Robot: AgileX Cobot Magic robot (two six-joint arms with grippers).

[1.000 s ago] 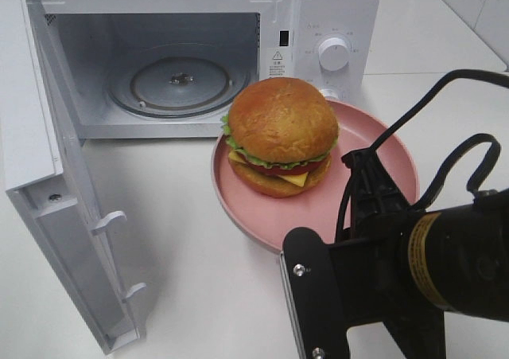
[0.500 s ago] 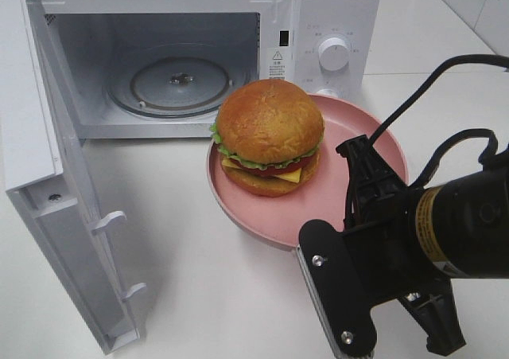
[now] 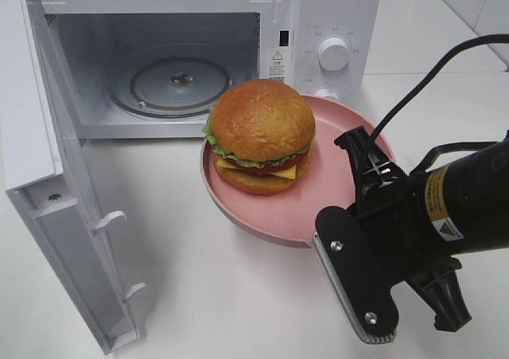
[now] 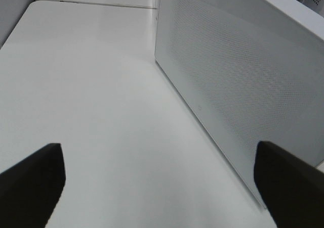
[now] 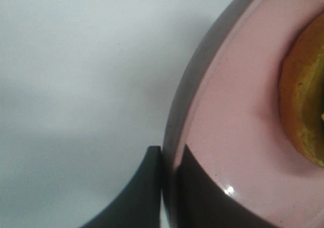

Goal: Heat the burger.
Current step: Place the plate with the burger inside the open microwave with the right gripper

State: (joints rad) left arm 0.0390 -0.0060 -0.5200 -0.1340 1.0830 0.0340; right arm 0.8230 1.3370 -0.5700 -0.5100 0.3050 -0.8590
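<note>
High camera first: seeing the burger (image 3: 260, 136) sitting on a pink plate (image 3: 326, 212), out on the worktop (image 3: 223, 295) just in front of the microwave (image 3: 334, 13), not inside. Noticing the door (image 3: 48, 176) standing wide open and nothing lying on the glass turntable (image 3: 179, 84). Spotting the right fingers (image 3: 364, 158) pinching the plate's rim on the side away from the oven, closed down tight on it.

Judging progress as maybe halfway: opening up done, grabbing the plate done. Getting the plate onto the turntable, letting go, shutting the door and turning the dial (image 3: 334, 53) all waiting to happen. Not managing to tell whether the plate is resting on the worktop or hanging just off it. Not seeing the left arm here at all.

Left wrist camera: looking past the left fingers (image 4: 30, 182), spread wide and holding nothing, hanging over bare worktop next to a white dotted panel (image 4: 228, 86). Guessing the outer face of the door, but not betting on it. Not catching any burger here.

Right wrist camera: getting a close look at the clamp, one finger on the outside of the rim and one on the pink inside. Catching only a sliver of bun at the frame edge. Losing the lower part of the fingers to the crop, so not judging how deep the bite is going.
</note>
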